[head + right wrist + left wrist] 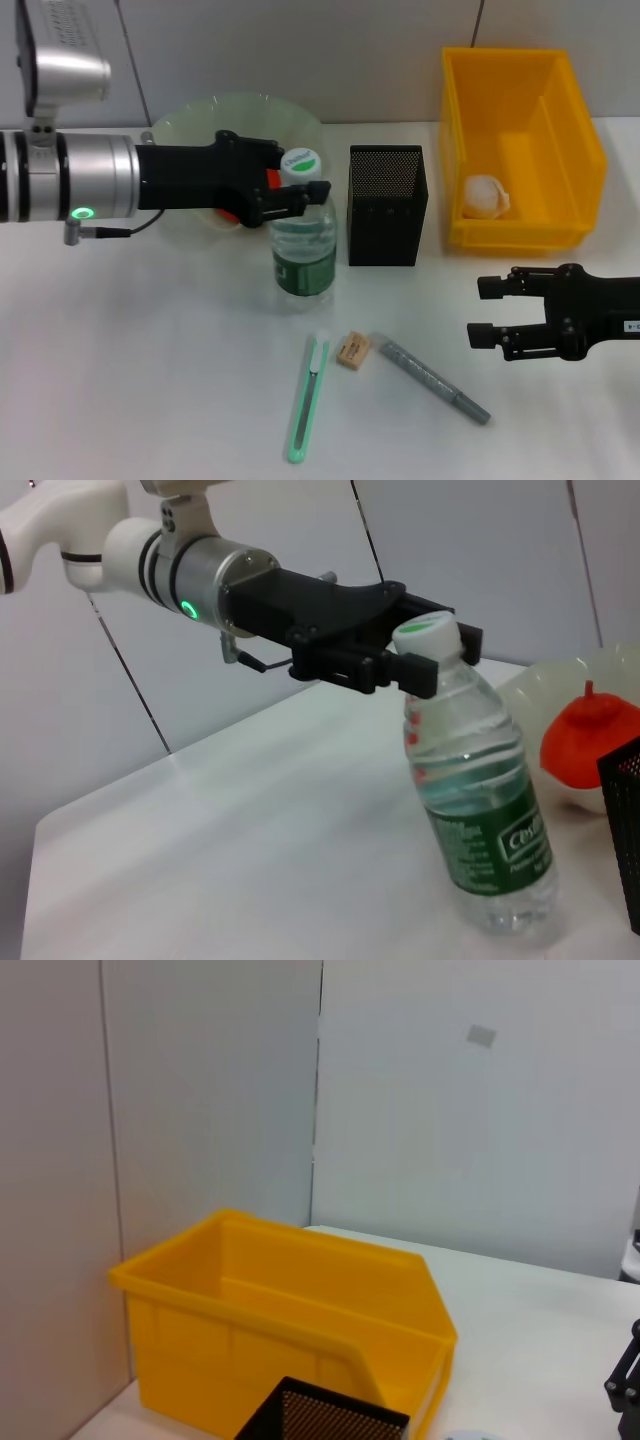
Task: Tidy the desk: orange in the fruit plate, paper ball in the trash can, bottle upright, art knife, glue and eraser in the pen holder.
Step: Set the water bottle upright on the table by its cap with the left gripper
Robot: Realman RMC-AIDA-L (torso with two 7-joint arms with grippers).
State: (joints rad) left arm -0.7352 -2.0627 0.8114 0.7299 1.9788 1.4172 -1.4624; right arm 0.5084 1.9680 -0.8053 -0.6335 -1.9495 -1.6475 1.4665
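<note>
Your left gripper (296,196) is closed around the neck of the bottle (304,240), which stands upright on the table (150,350), just left of the pen holder (387,204) and in front of the plate (210,125) holding the orange (590,735). Your right gripper (488,311) hovers with jaws wide apart near the right edge, below the yellow bin (520,150) with the paper ball (484,196) inside. Knife (308,397), eraser (353,350) and glue (434,379) lie on the near table between the arms.

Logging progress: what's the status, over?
Left end effector at bottle neck, bottle upright. Right end effector open, idle. Art knife, eraser on table.
</note>
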